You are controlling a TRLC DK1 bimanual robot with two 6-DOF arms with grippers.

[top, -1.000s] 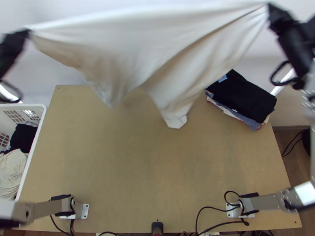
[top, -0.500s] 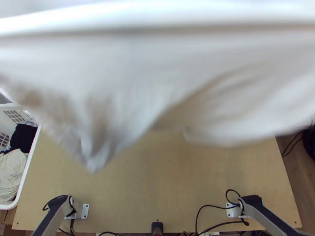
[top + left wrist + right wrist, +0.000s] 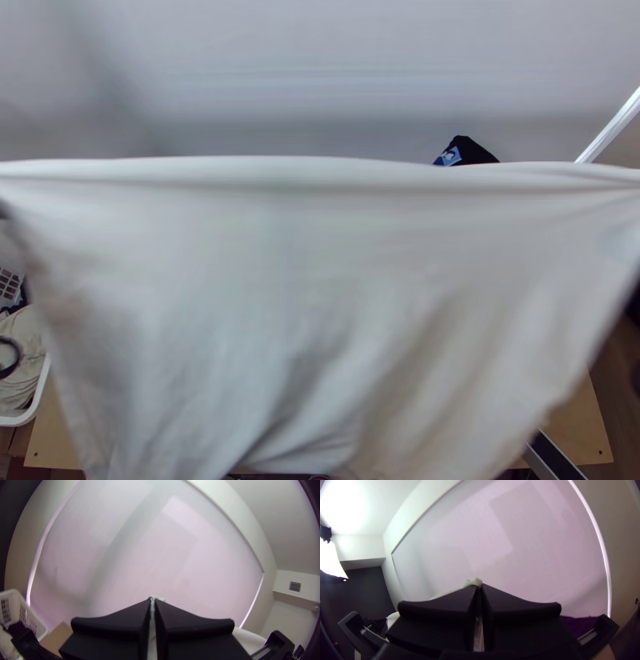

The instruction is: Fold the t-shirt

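I pinch the off-white fabric t-shirt [image 3: 320, 280], taut between my left black fingers [image 3: 110, 623] and right black fingers [image 3: 523, 610]

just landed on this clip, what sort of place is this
Probably a home or workshop room set up for laundry folding: a plastic basket of clothes, a wooden table, a stretched white cloth.
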